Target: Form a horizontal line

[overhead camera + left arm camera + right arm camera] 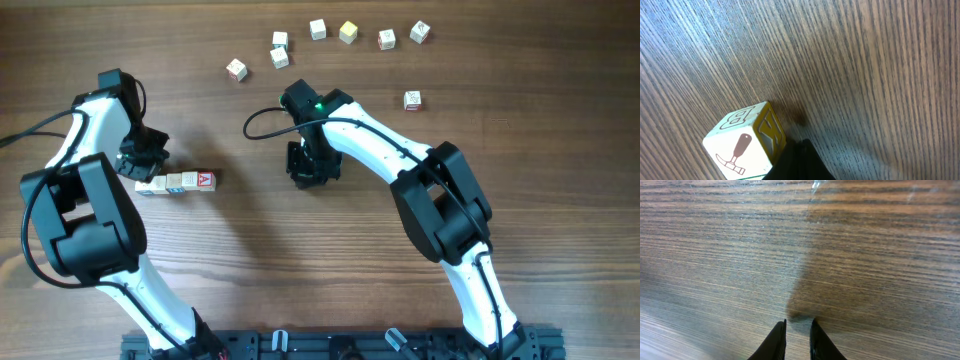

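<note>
Nudging risks scattering the horizontal line (pixel 178 182), which lies just below the left gripper (pixel 143 160); its jaws are closed, empty, beside a hammer-picture cube (pixel 742 145). The right gripper (pixel 797 330), jaws narrow and empty, hovers over bare wood.

Surface: a wooden table (pixel 300 270), dark brown, with the grain running left to right in the overhead view.
Landmark: the horizontal line (pixel 178 182), a short bar of whitish cubes touching edge to edge, the red "A" on its right end.
Far up and right of the line: seven single cubes (pixel 318 29) lying apart in a loose arc; one has a yellowish top (pixel 347 32).
Below the right end of the arc: one more single cube (pixel 412 99).
</note>
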Available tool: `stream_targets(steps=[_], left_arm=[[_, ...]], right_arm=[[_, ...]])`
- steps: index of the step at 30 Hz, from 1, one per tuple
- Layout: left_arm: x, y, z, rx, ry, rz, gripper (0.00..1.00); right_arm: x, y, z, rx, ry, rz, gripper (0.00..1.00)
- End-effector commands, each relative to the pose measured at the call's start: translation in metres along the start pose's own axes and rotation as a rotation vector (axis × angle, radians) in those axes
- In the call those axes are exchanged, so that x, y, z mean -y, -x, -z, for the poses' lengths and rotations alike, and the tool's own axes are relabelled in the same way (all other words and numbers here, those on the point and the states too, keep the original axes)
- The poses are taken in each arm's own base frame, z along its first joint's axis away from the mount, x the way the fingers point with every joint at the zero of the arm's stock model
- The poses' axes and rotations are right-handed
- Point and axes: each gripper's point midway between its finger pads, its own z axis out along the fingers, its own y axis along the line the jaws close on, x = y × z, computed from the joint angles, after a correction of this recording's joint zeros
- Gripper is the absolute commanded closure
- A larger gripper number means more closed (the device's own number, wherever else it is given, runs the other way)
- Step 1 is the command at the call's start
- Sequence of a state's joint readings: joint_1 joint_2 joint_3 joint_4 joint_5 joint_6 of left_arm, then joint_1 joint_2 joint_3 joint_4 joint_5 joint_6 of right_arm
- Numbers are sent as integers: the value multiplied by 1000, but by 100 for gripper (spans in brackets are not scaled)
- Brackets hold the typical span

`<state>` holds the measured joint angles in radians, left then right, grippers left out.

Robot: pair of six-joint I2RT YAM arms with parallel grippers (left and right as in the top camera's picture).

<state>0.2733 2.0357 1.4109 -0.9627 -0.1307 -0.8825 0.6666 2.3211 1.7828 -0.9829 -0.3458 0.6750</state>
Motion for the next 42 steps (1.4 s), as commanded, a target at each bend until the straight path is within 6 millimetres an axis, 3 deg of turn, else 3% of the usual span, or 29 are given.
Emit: stream_targets(steps=[1,18,23,27,30,35,42], left_arm=[[-5,-1,-5,1,29,21,96],[-6,-2,-5,-3,36,65,96],[2,4,-5,21,-1,71,96],[21,19,-4,81,-76,74,96],[30,27,-2,117,-108,-25,96],[25,30,-2,142,-75,-168,96],[15,22,-4,106,-33,-188,96]], right_arm=[[33,7,-25,19,-128,-3,82],[33,7,-25,19,-128,-2,82],[33,7,-25,19,-128,-1,82],[33,7,-25,18,-129,-1,82],[33,7,-25,18,-129,-2,82],[32,7,-25,20,-128,-1,82],[32,8,-25,22,-126,0,82]])
